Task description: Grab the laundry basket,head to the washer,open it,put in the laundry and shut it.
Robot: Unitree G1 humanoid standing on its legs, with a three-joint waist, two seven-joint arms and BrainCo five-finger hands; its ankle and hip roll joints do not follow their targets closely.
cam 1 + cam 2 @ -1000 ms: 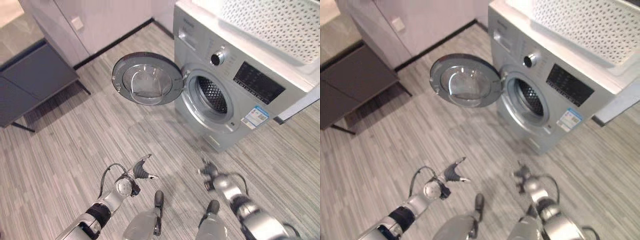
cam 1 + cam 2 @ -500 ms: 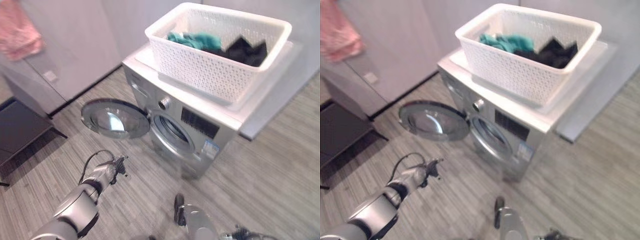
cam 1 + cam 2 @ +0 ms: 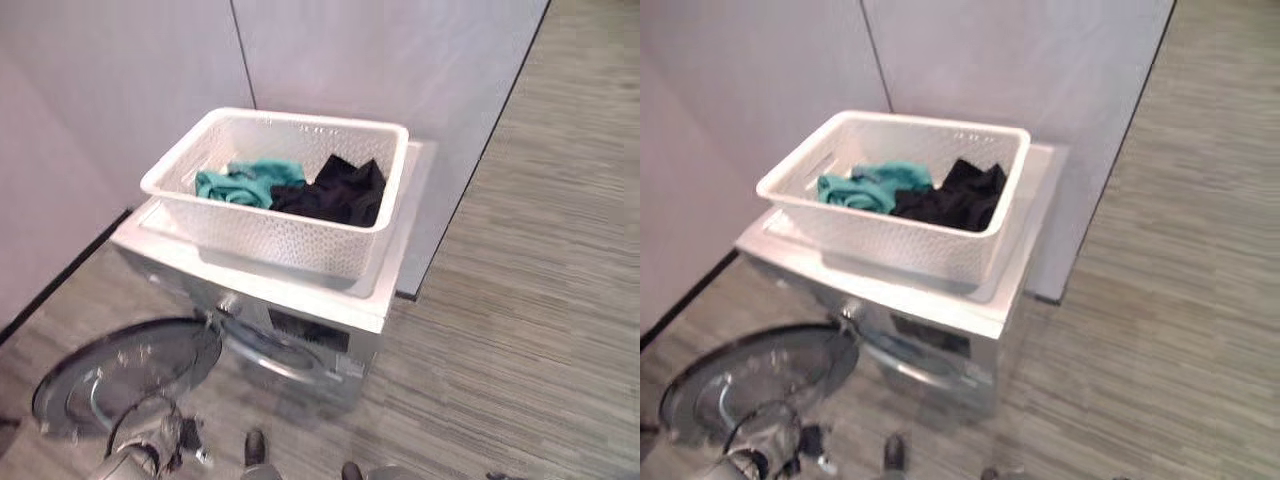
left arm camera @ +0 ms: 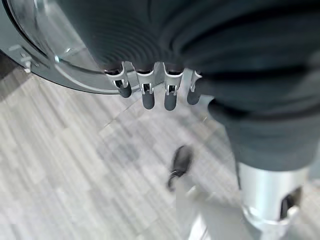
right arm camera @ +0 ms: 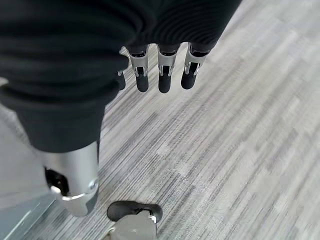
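White laundry basket (image 3: 300,235) holding teal and black laundry (image 3: 300,188), set on top of the washer (image 3: 290,325), which stands against the wall (image 3: 380,60). Washer door (image 3: 120,375) swung open over the floor (image 3: 530,300); drum opening partly hidden. Bare floor lies open to the washer's right. Left hand (image 4: 150,90) near the door and right hand (image 5: 160,67) above the floor, fingers straight and empty.

I see a white perforated plastic laundry basket (image 3: 300,235) holding teal cloth (image 3: 240,182) and black cloth (image 3: 340,190), on a silver-grey washer (image 3: 300,330), over grey striped plank floor (image 3: 530,300).
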